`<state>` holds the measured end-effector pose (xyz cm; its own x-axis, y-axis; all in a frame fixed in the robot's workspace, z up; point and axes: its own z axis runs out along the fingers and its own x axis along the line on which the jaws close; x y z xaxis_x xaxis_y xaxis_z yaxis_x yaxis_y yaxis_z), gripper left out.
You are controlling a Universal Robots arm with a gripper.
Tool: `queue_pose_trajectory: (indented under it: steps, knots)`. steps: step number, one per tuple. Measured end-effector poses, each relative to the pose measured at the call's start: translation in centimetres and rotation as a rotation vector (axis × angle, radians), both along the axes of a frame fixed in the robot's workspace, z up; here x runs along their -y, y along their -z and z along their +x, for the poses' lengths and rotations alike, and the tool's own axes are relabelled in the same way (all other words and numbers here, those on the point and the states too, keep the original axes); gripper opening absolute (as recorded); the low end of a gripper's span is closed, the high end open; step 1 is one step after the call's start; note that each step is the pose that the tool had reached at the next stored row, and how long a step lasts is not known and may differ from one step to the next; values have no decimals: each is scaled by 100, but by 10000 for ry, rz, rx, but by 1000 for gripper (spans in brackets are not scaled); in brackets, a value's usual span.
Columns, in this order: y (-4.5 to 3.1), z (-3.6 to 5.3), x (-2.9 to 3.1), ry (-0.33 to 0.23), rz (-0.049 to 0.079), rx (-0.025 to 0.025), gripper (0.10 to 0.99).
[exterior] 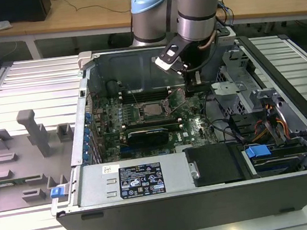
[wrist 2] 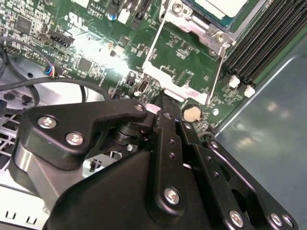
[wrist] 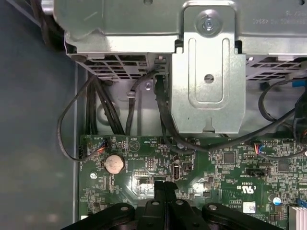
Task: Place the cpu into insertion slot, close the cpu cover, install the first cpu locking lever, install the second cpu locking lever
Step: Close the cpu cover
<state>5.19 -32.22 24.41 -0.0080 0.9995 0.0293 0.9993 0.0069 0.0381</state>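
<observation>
Now, starting from the exterior view's left: the slatted worktop (exterior: 26,80) carries the open grey case (exterior: 208,198), and the cpu (exterior: 152,110) lies flat near the middle of the board inside it. From its level top I judge it is already seated in the insertion slot (wrist 2: 210,18), whose rim shows in the second wrist view.

Just right of that, the cpu cover (exterior: 176,97) is not yet shut. In the second wrist view it is swung back from the socket, and green board shows through its big window.

Further right, your claw (exterior: 185,84) hangs at the cover's free edge. In the first wrist view its two fingers are pressed together with no gap and nothing between them. In the second wrist view the tip sits at that edge, though I cannot tell if it touches.

As for handling, I would expect the cover to be light, stiff sheet metal that swings only about its hinge, with smooth, slippery faces. You would do better to bear on the solid strip of the free edge than to pinch it, and to stay off the window. The chip is probably light but fragile, and so is the contact field under it, so keep any force on the frame. The thin frame could bend if you load one corner.
</observation>
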Motion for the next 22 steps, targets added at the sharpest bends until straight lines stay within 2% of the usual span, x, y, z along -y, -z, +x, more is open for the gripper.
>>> queue_pose_trajectory:
  steps: [6,8,15,20,22]
  knots:
    - [0,-70,-24,1,0,1,106]
    - [0,-139,-26,0,0,9,106]
    - [0,-284,-30,0,0,27,106]
    - [0,-500,-43,-2,-1,43,106]
    - [0,-527,-45,0,0,45,106]
